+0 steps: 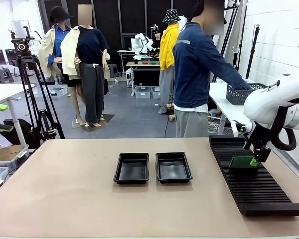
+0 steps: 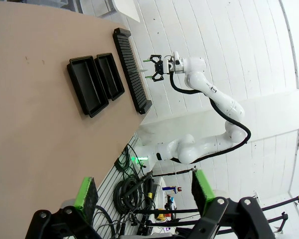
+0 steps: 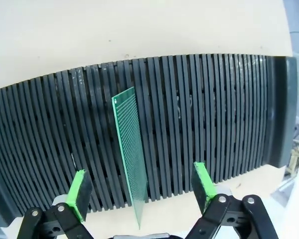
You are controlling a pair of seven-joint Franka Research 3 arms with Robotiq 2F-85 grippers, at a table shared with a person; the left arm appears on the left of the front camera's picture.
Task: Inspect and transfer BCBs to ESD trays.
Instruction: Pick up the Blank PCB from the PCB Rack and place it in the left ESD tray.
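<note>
One green BCB (image 3: pixel 129 149) stands on edge in a slot of the long black ribbed rack (image 3: pixel 214 114). My right gripper (image 3: pixel 141 190) is open just above it, a green pad (image 3: pixel 79 193) on each side and neither touching. From the front, that BCB (image 1: pixel 239 163) sits mid-rack with the right gripper (image 1: pixel 254 160) over its right end. Two ESD trays (image 1: pixel 132 168) (image 1: pixel 173 167) lie side by side at the table's middle, nothing in them. My left gripper (image 2: pixel 144 191) hangs open high above the table, holding nothing; its view shows the trays (image 2: pixel 87 85) and the right gripper (image 2: pixel 152 68) far off.
The rack (image 1: pixel 254 174) runs along the table's right side. A person in a blue jacket stands at the far edge, one hand at a dark mesh basket (image 1: pixel 241 93) on a side table. A camera tripod (image 1: pixel 30 94) stands at far left.
</note>
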